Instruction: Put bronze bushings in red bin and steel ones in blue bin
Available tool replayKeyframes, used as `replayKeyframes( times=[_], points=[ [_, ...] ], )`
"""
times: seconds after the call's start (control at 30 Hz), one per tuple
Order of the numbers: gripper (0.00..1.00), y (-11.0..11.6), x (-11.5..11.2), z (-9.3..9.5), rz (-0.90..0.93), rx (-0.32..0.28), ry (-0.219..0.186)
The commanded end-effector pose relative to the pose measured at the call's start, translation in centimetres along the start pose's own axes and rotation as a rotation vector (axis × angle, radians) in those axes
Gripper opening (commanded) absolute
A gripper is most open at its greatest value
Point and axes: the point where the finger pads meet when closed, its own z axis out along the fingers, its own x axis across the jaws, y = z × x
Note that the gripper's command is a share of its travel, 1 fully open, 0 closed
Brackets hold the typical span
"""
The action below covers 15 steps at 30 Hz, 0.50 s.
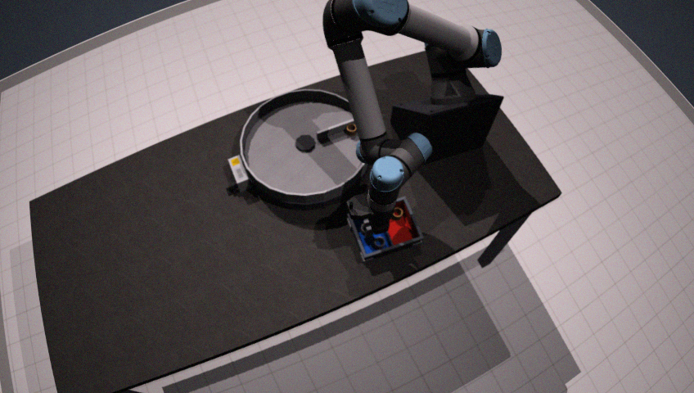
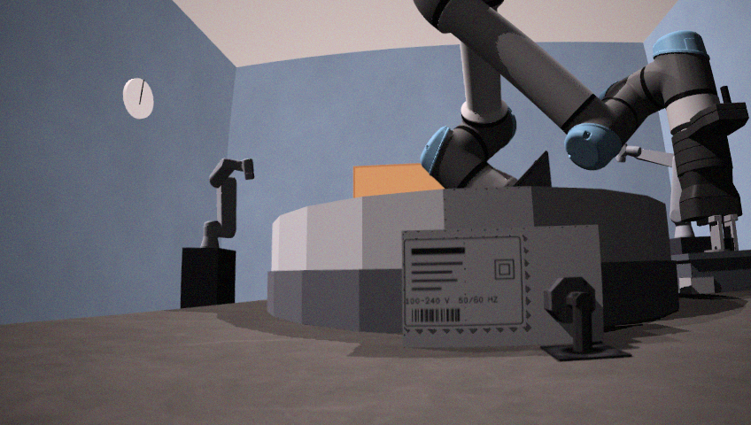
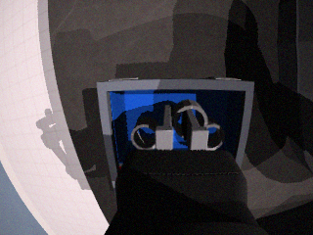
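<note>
My gripper (image 1: 368, 227) (image 2: 722, 231) (image 3: 177, 116) is shut on a steel bushing (image 3: 188, 116) and holds it low inside the blue bin (image 1: 364, 241) (image 3: 131, 106). Another steel bushing (image 1: 378, 241) (image 3: 140, 137) lies on the blue floor beside the fingers. A bronze bushing (image 1: 398, 212) lies in the red bin (image 1: 405, 232), right beside the blue one. One more bronze bushing (image 1: 350, 128) sits on the turntable (image 1: 292, 196) (image 2: 368, 231), at the end of a short bar near the arm's forearm.
The two bins share one grey box close to the turntable's raised rim. A label plate (image 1: 236, 169) (image 2: 463, 282) and a small post (image 2: 574, 310) stand at the turntable's near side. The arm's dark base block (image 1: 445, 121) stands at the table's back.
</note>
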Motion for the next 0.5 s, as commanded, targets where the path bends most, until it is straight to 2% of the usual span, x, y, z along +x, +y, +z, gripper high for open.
replayKeyframes(
  times=[0.0,0.47],
  points=[
    [0.00,-0.04,-0.01,0.27,0.000,0.001,-0.001],
    [0.00,-0.04,-0.01,0.88,0.000,0.001,-0.001]
  ],
)
